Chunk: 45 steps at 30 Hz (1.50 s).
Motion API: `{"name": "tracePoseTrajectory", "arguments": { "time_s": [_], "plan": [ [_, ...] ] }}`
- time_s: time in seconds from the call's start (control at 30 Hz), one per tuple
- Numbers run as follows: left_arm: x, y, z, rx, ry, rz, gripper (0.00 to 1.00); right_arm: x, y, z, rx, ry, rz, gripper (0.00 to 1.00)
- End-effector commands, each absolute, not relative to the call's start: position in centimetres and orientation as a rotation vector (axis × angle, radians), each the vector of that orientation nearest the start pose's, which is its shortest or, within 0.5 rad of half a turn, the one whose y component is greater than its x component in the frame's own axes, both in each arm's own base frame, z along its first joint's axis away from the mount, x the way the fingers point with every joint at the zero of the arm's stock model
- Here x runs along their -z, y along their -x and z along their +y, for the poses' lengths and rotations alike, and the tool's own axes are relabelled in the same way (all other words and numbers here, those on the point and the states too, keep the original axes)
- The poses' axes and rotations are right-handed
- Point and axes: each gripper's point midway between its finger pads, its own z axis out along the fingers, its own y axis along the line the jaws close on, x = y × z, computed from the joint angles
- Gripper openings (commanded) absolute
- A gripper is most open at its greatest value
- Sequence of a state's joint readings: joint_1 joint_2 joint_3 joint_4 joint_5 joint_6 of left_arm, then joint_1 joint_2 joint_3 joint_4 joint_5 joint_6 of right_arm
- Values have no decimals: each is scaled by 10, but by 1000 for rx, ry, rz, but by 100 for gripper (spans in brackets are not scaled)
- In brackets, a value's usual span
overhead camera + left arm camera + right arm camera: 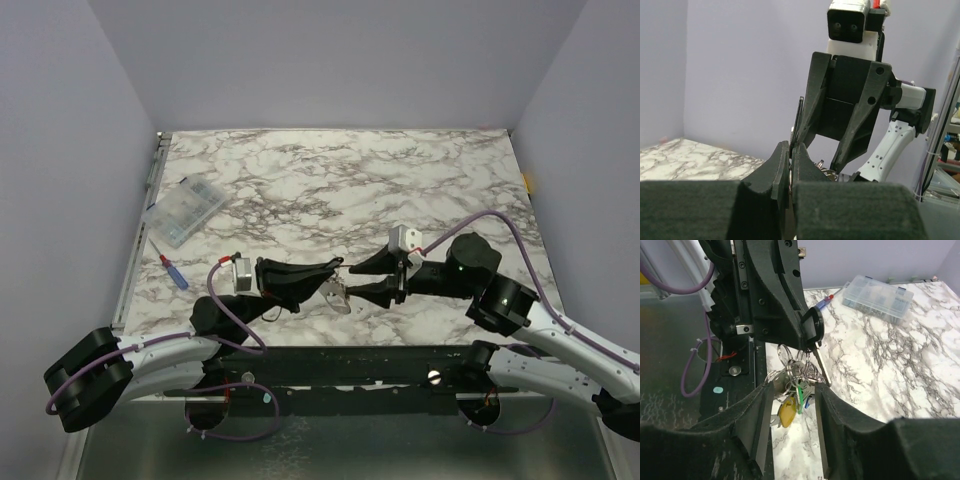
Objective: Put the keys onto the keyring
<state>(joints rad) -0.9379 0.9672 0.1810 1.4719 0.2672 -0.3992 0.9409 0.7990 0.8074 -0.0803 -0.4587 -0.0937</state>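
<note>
My left gripper (338, 264) is shut on the dark head of one key (813, 329), whose silvery blade slants down to the right. From that key hangs a bunch of silvery wire rings, the keyring (785, 354), with more keys (787, 409) below it, headed yellow, green and blue. The bunch dangles well above the marble table (330, 180). My right gripper (792, 392) faces the left one, open, one finger on each side of the bunch. In the left wrist view the left fingers (784, 165) are pressed together, with a few rings (827, 169) peeking out behind them.
A clear plastic compartment box (186, 212) lies at the table's left side. A small screwdriver (173, 271) with a red and blue handle lies nearer the front. The black base rail (340, 365) runs along the near edge below both grippers.
</note>
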Motion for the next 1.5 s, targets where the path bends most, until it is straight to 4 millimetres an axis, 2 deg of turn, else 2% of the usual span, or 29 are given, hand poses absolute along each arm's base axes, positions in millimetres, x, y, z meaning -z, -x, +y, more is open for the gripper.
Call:
{"name": "tracePoseTrajectory", "arguments": {
  "time_s": [0.0, 0.17, 0.3, 0.4, 0.53, 0.7, 0.9, 1.1, 1.23, 1.37, 1.47],
  "plan": [
    [-377, -95, -236, 1381, -434, 535, 0, -318, -139, 288, -930, 1080, 1302, 53],
    [-379, -93, -235, 1384, -438, 523, 0, -316, -143, 288, -918, 1071, 1316, 62],
    [-381, -91, -233, 1384, -442, 507, 0, -320, -148, 286, -891, 1043, 1319, 64],
    [-380, -90, -234, 1386, -449, 508, 0, -328, -143, 288, -919, 1054, 1281, 62],
    [-379, -90, -235, 1387, -455, 510, 0, -340, -129, 296, -993, 1116, 1224, 54],
    [-379, -88, -235, 1389, -461, 507, 0, -351, -115, 303, -1068, 1185, 1174, 54],
    [-378, -87, -235, 1390, -471, 503, 0, -349, -122, 312, -1081, 1176, 1209, 53],
    [-378, -85, -234, 1390, -479, 496, 0, -346, -128, 320, -1089, 1169, 1228, 41],
    [-377, -84, -234, 1386, -483, 495, 0, -349, -129, 322, -1083, 1175, 1221, 27],
    [-376, -84, -234, 1379, -484, 496, 0, -348, -126, 324, -1092, 1212, 1218, 8],
    [-376, -84, -233, 1375, -486, 494, 0, -348, -122, 324, -1102, 1242, 1209, 7]
  ]
}}
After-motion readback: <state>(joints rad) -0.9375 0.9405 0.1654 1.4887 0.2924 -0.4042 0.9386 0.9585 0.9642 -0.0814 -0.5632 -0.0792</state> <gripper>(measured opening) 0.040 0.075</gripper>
